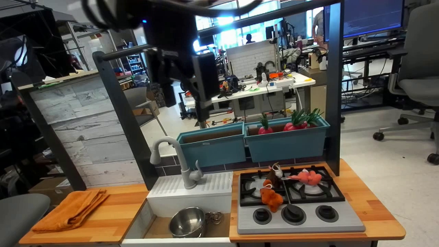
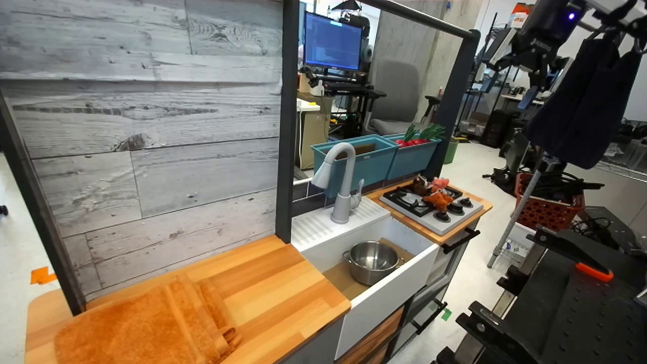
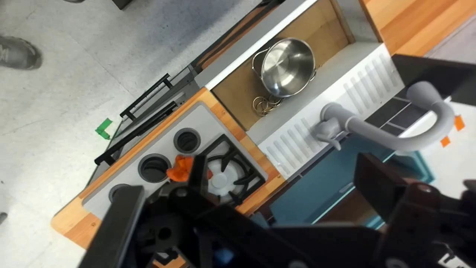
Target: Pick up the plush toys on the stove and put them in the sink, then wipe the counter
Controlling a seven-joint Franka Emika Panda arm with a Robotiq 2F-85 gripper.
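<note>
On the stove lie an orange plush toy, a dark brown and white one and a coral-red one. They also show in an exterior view on the stove. In the wrist view the orange toy is partly behind a finger; the others are mostly hidden. My gripper is open and empty, high above the unit, apart from everything; its fingers are spread in the wrist view. The sink is left of the stove. An orange cloth lies on the wooden counter.
A grey faucet rises behind the sink. A metal bowl and small metal rings lie in the sink. Teal bins stand behind, one holding red radishes. Dark posts and a top bar frame the unit.
</note>
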